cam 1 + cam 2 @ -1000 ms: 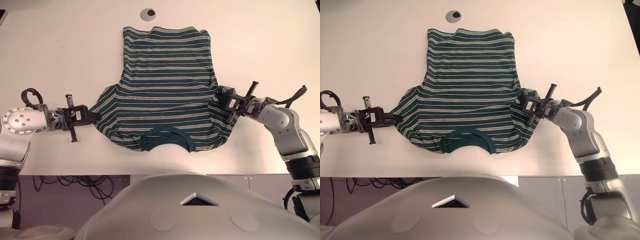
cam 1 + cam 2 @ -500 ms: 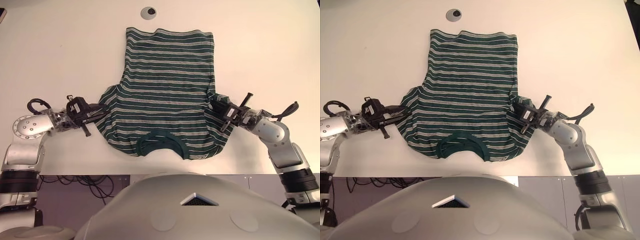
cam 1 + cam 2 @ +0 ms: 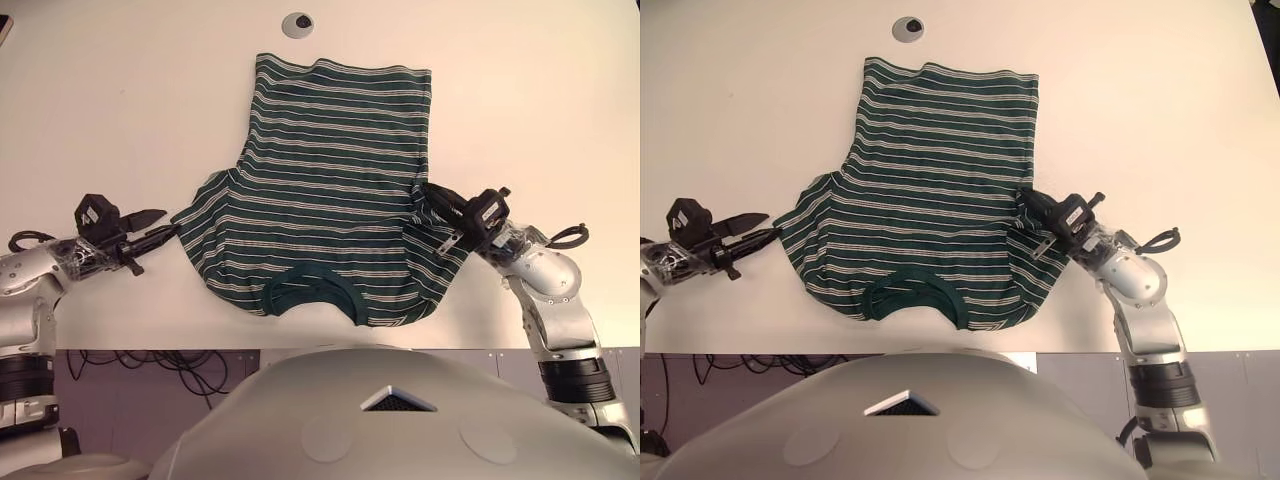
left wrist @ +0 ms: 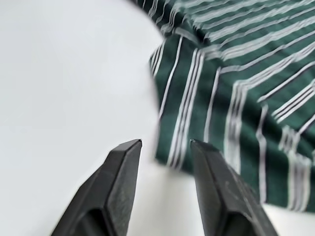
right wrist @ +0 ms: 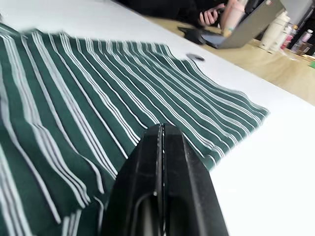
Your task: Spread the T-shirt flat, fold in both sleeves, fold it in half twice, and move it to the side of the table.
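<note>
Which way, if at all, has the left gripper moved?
Yes: the left gripper backed leftward off the T-shirt sleeve, farther from the tabletop grommet.

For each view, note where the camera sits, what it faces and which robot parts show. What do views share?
Left eye view: on the head, looking forward and down at the T-shirt on the table; left gripper and right gripper show.
Right eye view: beside it; same scene.
Left wrist view: left wrist, facing the sleeve edge past open fingers.
Right wrist view: right wrist, facing across the T-shirt past shut fingers.
All share the T-shirt.
</note>
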